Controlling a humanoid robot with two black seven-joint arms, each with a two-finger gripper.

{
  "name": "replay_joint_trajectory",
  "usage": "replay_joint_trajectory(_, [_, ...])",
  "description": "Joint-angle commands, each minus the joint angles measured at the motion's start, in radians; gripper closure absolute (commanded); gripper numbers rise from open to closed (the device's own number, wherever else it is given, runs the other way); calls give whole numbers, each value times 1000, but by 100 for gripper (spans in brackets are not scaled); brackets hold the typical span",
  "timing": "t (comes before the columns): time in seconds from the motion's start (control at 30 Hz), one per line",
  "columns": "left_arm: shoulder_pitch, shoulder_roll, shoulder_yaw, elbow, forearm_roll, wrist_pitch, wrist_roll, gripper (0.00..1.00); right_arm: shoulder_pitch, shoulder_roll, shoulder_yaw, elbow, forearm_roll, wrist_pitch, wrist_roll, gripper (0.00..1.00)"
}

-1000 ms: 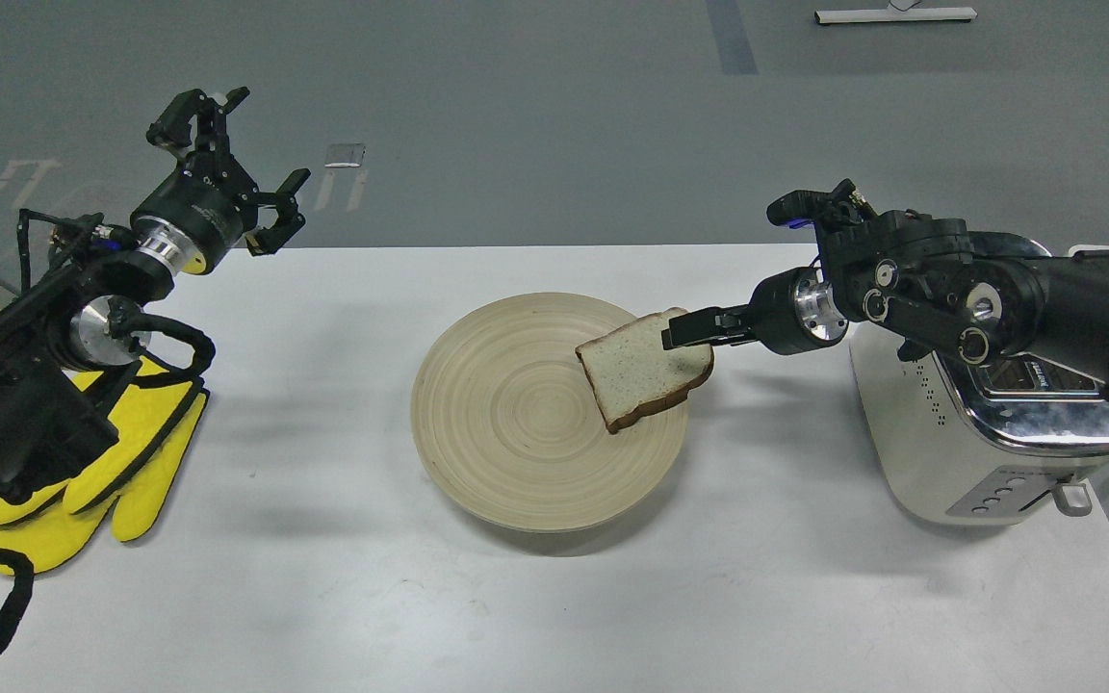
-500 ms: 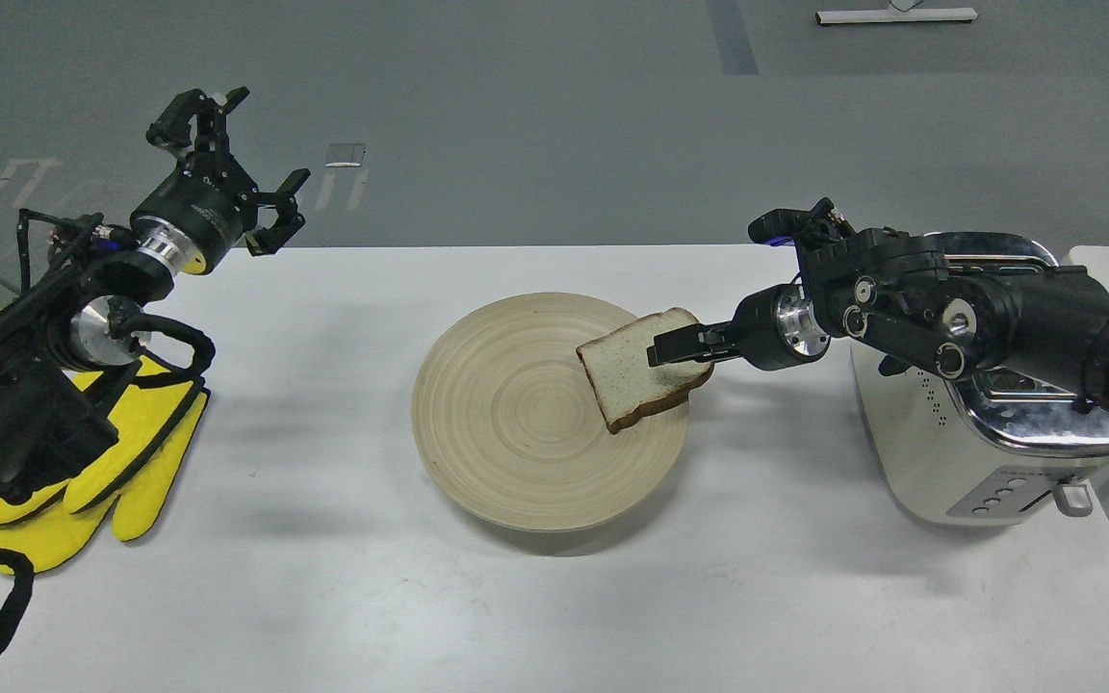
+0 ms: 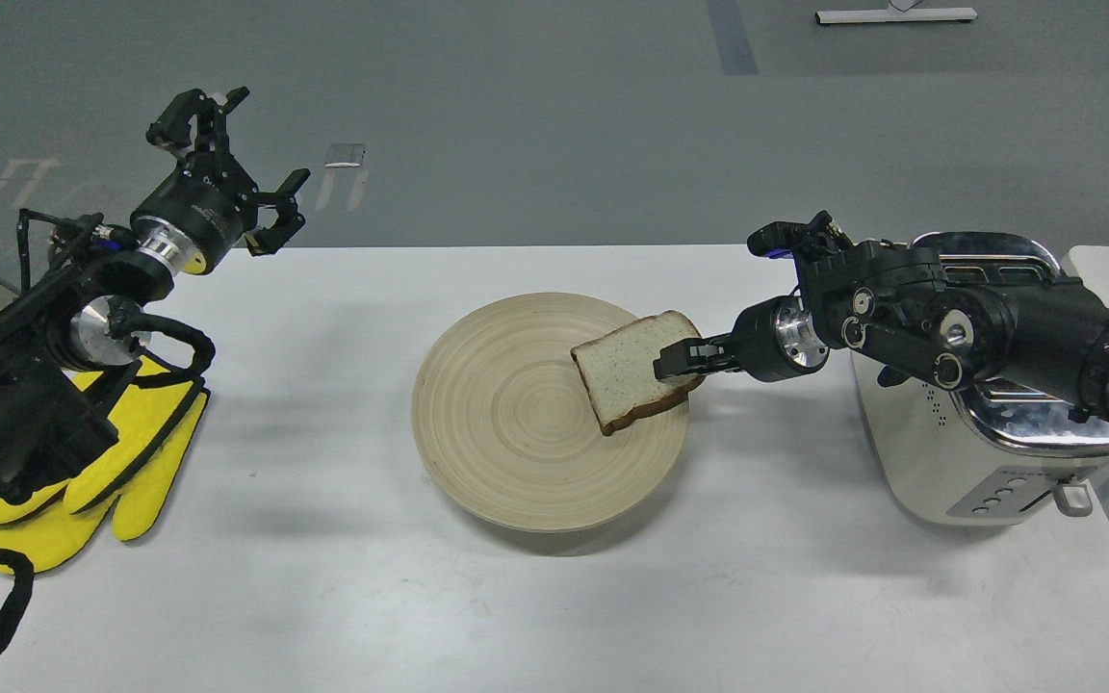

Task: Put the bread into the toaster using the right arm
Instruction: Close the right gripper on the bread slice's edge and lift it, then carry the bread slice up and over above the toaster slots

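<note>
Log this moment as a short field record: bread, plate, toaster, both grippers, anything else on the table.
bread: on right side of wooden plate, tilted
right gripper: at the bread's right edge, grip unclear
toaster: right of plate, partly behind right arm
left gripper: open, raised far left
yellow gloves: left on white table

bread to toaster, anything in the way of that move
Nothing on the table lies between them. The bread sits at the plate's right edge with the right gripper on it. The right arm's own links hang over the toaster and cover part of its top.
</note>
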Motion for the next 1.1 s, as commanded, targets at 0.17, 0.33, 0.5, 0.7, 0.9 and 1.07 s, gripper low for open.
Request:
replay_joint_trajectory(0.17, [0,0,0,0,0,0,0,0,22,-3,0,5,2,0,-3,100])
replay_joint_trajectory(0.33, [0,0,0,0,0,0,0,0,53,-11,21,10,8,0,-3,100])
replay_joint_trajectory(0.5, [0,0,0,0,0,0,0,0,136,-34,43,30,9,0,-4,100])
replay_joint_trajectory(0.7, [0,0,0,0,0,0,0,0,304,-180,43,178,8,0,-24,100])
replay_joint_trajectory(0.9, [0,0,0,0,0,0,0,0,459,-458,29,410,-6,0,-113,100])
replay_joint_trajectory(1.07, [0,0,0,0,0,0,0,0,573,-719,3,614,-179,0,-127,100])
